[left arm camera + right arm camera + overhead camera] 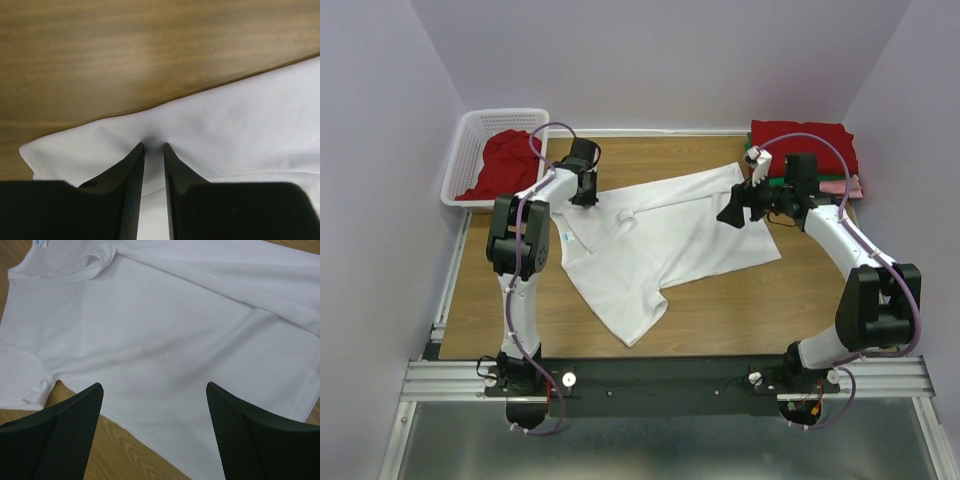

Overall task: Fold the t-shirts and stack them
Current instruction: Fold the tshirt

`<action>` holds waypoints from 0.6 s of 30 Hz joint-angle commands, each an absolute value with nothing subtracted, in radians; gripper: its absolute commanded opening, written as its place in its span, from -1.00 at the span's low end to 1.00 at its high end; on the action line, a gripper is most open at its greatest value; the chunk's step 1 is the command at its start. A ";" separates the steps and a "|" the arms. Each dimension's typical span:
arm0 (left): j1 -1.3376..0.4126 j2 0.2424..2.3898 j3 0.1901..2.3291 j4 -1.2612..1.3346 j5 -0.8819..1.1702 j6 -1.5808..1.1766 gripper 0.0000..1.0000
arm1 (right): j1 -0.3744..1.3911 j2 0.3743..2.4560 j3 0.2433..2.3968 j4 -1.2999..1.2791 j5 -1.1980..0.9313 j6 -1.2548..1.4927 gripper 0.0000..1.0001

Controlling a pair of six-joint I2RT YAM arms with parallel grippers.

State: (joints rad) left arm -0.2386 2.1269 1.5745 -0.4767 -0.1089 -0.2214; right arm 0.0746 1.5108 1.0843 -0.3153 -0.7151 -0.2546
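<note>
At the middle of the table (pixel 720 320) we see the white shirt (pixel 670 245). It is spread mostly flat and lies askew, with one corner reaching toward the far right and another pointing at the near edge. A band of cloth along its far side lies folded over the rest. At the neck, on the shirt's left end, sits a small blue label (pixel 41 244); we cannot read any writing on it, and we see no print elsewhere on the cloth.

The left gripper (pixel 153 146) is down at the shirt's far-left edge. Its fingers are drawn in to a narrow slit with white cloth in the gap, and the fabric puckers at the tips — a pinch on the shirt's edge, with bare wood just beyond. The right gripper (pixel 154 385) hangs over the shirt's right part, fingers spread wide with nothing between them.

Further out, in the far right corner, we find a stack (pixel 805 165) of folded shirts — a folded red shirt (pixel 805 140) on top, with slivers of green and pink showing beneath it. In the far left corner stands a white lattice basket (pixel 470 130), and a crumpled red shirt (pixel 505 160) lies inside it.
</note>
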 commanded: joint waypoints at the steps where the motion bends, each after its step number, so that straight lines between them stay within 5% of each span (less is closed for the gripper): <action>1: -0.201 2.276 1.655 -0.594 -0.066 -0.196 -0.41 | 0.066 1.486 1.068 -0.307 -0.753 -0.249 0.81; 14: -0.109 2.398 1.960 -0.703 -0.048 -0.176 -0.41 | 0.058 1.493 1.058 -0.308 -0.790 -0.261 0.81; 18: -0.129 2.343 1.957 -0.681 0.084 -0.166 -0.24 | 0.058 1.480 1.045 -0.310 -0.804 -0.281 0.81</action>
